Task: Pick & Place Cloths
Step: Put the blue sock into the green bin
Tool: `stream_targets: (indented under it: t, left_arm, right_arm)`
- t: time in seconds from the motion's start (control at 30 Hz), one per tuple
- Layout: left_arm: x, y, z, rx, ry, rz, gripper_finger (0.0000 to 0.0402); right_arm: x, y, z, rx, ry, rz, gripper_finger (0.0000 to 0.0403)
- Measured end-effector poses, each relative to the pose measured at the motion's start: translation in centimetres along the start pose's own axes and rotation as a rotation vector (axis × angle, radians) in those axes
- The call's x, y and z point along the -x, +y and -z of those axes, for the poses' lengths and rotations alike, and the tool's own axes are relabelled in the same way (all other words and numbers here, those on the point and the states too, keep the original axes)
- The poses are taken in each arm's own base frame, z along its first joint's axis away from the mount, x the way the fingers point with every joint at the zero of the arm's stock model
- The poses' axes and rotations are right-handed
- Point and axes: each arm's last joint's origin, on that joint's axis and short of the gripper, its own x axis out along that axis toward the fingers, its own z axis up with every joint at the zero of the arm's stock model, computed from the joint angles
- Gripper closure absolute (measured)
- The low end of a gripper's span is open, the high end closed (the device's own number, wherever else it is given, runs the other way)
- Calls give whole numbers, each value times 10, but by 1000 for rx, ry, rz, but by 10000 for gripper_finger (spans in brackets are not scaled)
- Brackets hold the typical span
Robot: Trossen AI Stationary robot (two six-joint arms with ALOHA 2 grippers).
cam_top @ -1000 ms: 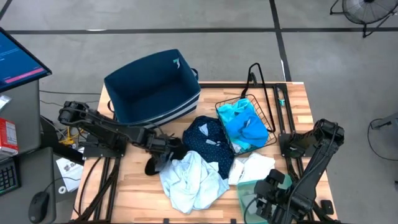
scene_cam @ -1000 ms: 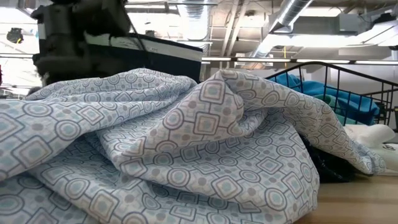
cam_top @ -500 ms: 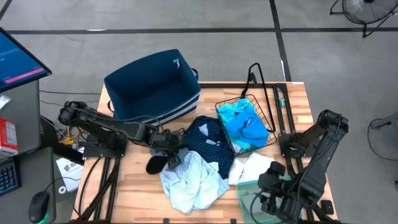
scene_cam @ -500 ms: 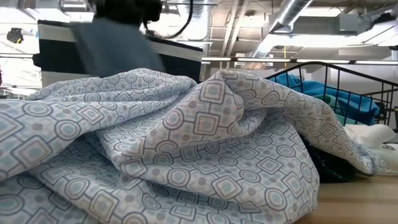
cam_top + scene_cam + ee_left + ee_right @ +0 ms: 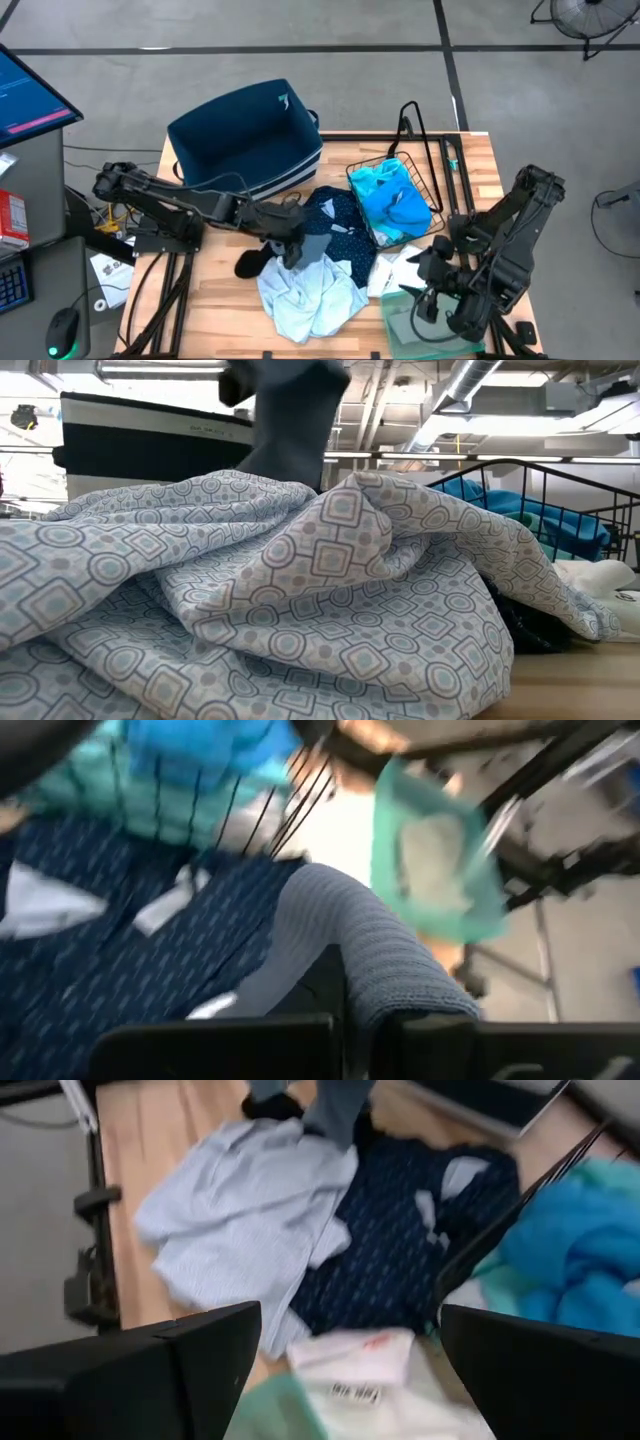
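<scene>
My left gripper is over the middle of the table, shut on a grey knit cloth. Around it lie a black cloth, a pale blue patterned cloth and a dotted navy cloth. Turquoise cloths fill a wire basket. My right gripper is open in the air above a white cloth, which lies beside a green tray. My left gripper pinches the grey knit cloth between its two fingers at a bunched fold. The cloth hangs down below the gripper in the low view. Its lower end is hidden behind the pale blue cloth, so whether it is clear I cannot tell.
A big navy bin with white stripes stands at the far left of the table. The wire basket stands at the far right, a black frame beside it. Bare wood shows at the near left corner.
My left gripper has moved toward the table's right and risen, drawing the grey cloth up from beside the black cloth; the black cloth has stayed on the table. My right gripper has moved from the near right corner toward the far edge, over the white cloth.
</scene>
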Motion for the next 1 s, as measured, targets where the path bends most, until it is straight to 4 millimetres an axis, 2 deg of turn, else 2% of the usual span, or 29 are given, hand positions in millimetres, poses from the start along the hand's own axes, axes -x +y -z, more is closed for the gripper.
stream_targets:
  t: [0.2, 0.43, 0.73, 1.0]
  left_arm:
    - [14, -10, -20, 33, -195, 88, 401]
    - [35, -17, -36, 38, -356, 159, 401]
    - [50, -22, -47, 39, -476, 225, 401]
    - [51, -24, -48, 30, -498, 240, 401]
  right_arm:
    - [-9, -5, -16, 13, -71, 26, 101]
    - [-18, 0, -42, 59, -164, -41, 101]
    - [-26, -1, -88, 102, -369, -101, 101]
    - [-39, -14, -113, 72, -442, -50, 101]
